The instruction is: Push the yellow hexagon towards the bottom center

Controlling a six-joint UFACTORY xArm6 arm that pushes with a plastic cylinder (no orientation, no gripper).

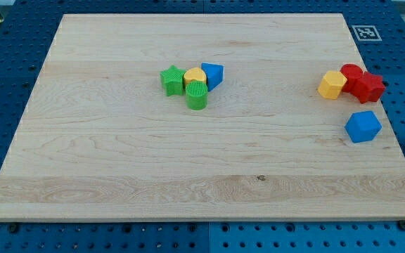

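Part of the rod is seen: my tip is at the view's right edge, just off the board. Far toward the view's right edge the yellow hexagon (332, 84) is found, touching two red blocks (361, 83); a blue cube (363, 126) sits just below. Well apart, on the wooden board (188, 176), a green star (171, 79), yellow heart (195, 75), green cylinder (197, 95) and blue block (214, 74) are clustered.

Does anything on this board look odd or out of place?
Nothing looks damaged or spilled. The blue cube sits close to the board's right edge. The yellow hexagon is bunched against red blocks. My tip is partly in view at the right edge.
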